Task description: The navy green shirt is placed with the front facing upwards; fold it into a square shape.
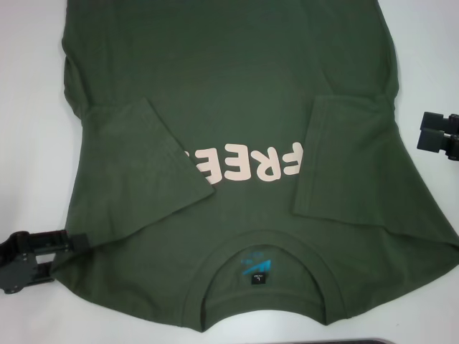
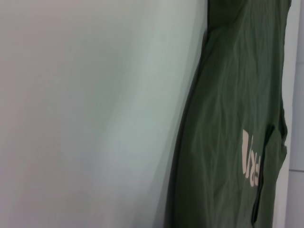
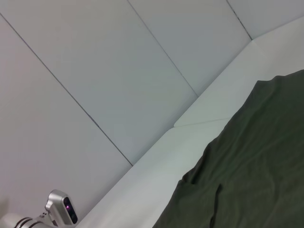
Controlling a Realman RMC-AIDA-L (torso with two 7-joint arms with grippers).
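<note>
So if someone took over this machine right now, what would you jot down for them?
Left claw: at the shirt's near-left shoulder edge; grip unclear.
Right claw: off the shirt's right side, above the white table.
Shirt: flat, front up, collar nearest the robot.
Done: both sleeves folded in over the lettering.
Left: fold the body into a square.
</note>
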